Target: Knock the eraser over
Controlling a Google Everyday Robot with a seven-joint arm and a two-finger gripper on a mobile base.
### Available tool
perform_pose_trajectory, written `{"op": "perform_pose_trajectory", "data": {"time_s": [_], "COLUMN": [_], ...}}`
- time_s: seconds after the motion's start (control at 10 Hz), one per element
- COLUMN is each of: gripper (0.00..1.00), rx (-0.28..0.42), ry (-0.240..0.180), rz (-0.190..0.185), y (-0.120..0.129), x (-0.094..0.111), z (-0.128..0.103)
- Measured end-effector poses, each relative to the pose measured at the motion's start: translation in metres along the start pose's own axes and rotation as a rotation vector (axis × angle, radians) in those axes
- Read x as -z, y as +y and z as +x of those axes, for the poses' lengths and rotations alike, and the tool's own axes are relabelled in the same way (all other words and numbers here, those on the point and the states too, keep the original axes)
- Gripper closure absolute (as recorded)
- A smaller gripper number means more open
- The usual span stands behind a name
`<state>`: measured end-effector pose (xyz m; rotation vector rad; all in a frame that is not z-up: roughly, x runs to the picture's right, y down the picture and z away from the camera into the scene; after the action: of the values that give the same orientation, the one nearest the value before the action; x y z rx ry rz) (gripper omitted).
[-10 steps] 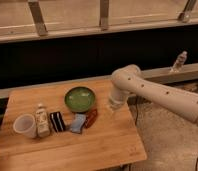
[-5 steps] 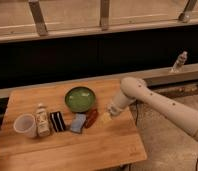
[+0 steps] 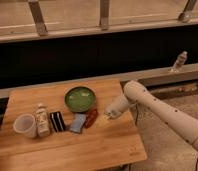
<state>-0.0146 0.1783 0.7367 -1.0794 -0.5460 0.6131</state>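
Note:
The eraser (image 3: 57, 121), a small black block with white stripes, sits on the wooden table (image 3: 67, 147) between a small white-labelled bottle (image 3: 41, 120) and a light-blue sponge (image 3: 77, 123). My gripper (image 3: 108, 114) is shut and hangs low over the table's right part, just right of a reddish-brown object (image 3: 91, 118). It is well right of the eraser, with the sponge and the reddish object between them. It holds nothing. The white arm (image 3: 157, 111) reaches in from the right.
A green bowl (image 3: 80, 98) sits behind the sponge, left of the gripper. A white cup (image 3: 25, 125) stands at the far left beside the bottle. A clear bottle (image 3: 179, 61) stands on the ledge at the back right. The table's right edge lies under the arm.
The arm's elbow has dropped and shifted right. The gripper has sunk lower towards the table and edged slightly left. The objects on the table have not moved.

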Motion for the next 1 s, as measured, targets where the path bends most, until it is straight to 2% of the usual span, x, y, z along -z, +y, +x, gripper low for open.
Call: {"op": "perform_pose_trajectory", "data": {"time_s": [0.2,0.4,0.7,1.0], "gripper": [1.0,1.0,1.0,1.0], "rx": [0.03,0.035,0.046,0.087], "ry": [0.061,0.134,0.195,0.248], "rz": [-0.035,-0.071,-0.13,-0.189], "y": [0.015,0.02,0.026,0.05], "x": [-0.028,-0.049,-0.08,-0.11], "z": [-0.016,-0.019,-0.029,-0.045]}}
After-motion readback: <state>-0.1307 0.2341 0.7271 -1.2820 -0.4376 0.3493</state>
